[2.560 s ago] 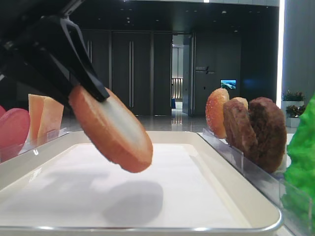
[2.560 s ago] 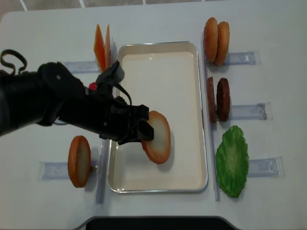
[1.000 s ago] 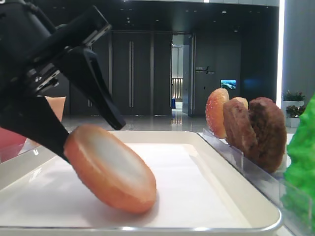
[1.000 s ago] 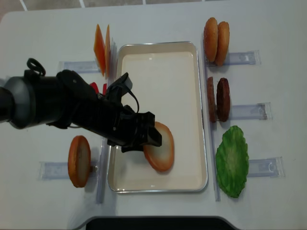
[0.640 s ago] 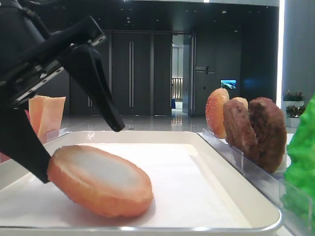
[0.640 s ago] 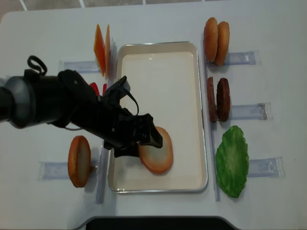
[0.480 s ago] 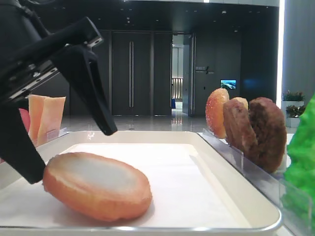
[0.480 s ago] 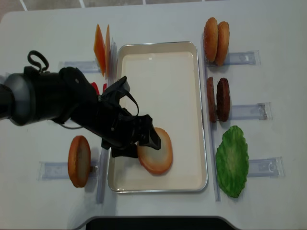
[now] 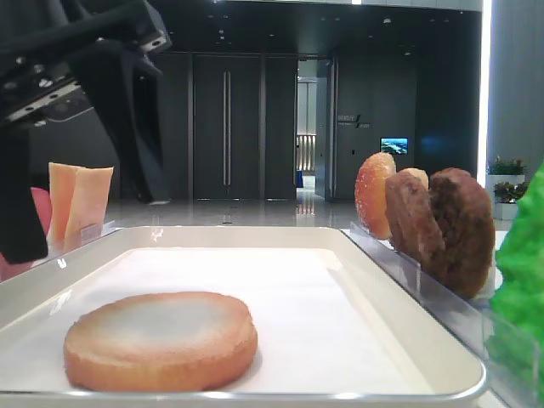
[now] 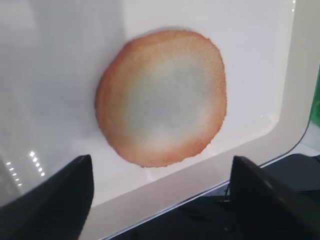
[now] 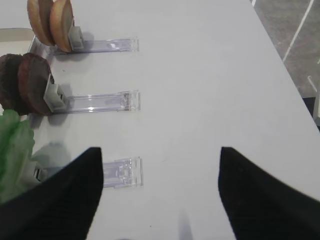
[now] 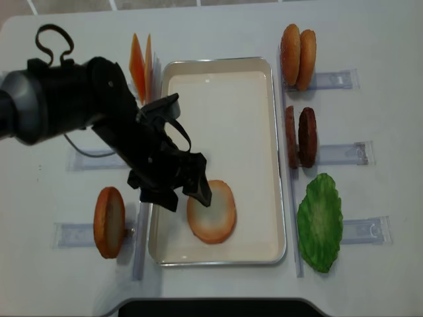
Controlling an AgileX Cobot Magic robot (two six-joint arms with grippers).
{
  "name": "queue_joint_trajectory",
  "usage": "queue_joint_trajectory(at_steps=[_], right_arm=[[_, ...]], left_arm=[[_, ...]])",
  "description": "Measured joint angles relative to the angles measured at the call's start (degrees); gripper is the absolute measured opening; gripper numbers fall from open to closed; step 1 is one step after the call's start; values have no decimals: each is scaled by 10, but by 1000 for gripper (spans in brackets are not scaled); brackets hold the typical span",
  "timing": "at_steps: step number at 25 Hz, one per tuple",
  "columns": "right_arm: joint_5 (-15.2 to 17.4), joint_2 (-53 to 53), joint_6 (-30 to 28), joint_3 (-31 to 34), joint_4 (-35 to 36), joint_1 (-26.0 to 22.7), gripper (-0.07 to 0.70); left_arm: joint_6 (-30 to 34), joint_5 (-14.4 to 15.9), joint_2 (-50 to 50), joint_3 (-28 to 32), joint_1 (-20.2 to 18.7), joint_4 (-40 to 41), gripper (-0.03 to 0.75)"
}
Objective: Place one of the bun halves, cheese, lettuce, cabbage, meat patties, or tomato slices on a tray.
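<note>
A bun half (image 12: 211, 211) with a pale face lies flat on the liner at the near end of the cream-white tray (image 12: 218, 61). It also shows in the left wrist view (image 10: 161, 117) and the exterior high view. My left gripper (image 12: 185, 197) hangs open just above the bun half, one finger over its edge and the other off to its left, touching nothing (image 10: 161, 160). My right gripper (image 11: 160, 165) is open over bare table, right of the racks. Cabbage is out of view.
Clear racks flank the tray: cheese (image 12: 141, 63) and another bun half (image 12: 109, 221) on the left, two bun halves (image 12: 297, 47), meat patties (image 12: 301, 137) and lettuce (image 12: 320, 221) on the right. A tomato slice (image 9: 42, 217) peeks out behind my left finger.
My left gripper opened and let go of the bun half, which tipped from tilted to flat on the tray. The gripper then rose and drew back slightly to the left.
</note>
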Motion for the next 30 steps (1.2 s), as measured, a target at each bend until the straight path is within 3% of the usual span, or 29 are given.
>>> queue_joint_trajectory(at_steps=[5, 7, 9, 22, 25, 30], right_arm=[[0, 0, 0, 0, 0, 0, 467], [0, 0, 0, 0, 0, 0, 467], [0, 0, 0, 0, 0, 0, 467], [0, 0, 0, 0, 0, 0, 467], [0, 0, 0, 0, 0, 0, 467], [0, 0, 0, 0, 0, 0, 467]], left_arm=[[-50, 104, -2, -67, 0, 103, 649], [-69, 162, -4, -94, 0, 138, 649], [-89, 193, -8, -113, 0, 173, 649], [-108, 209, -43, -126, 8, 243, 605], [-96, 210, -72, -126, 42, 267, 602], [-39, 212, -115, -126, 130, 303, 601]])
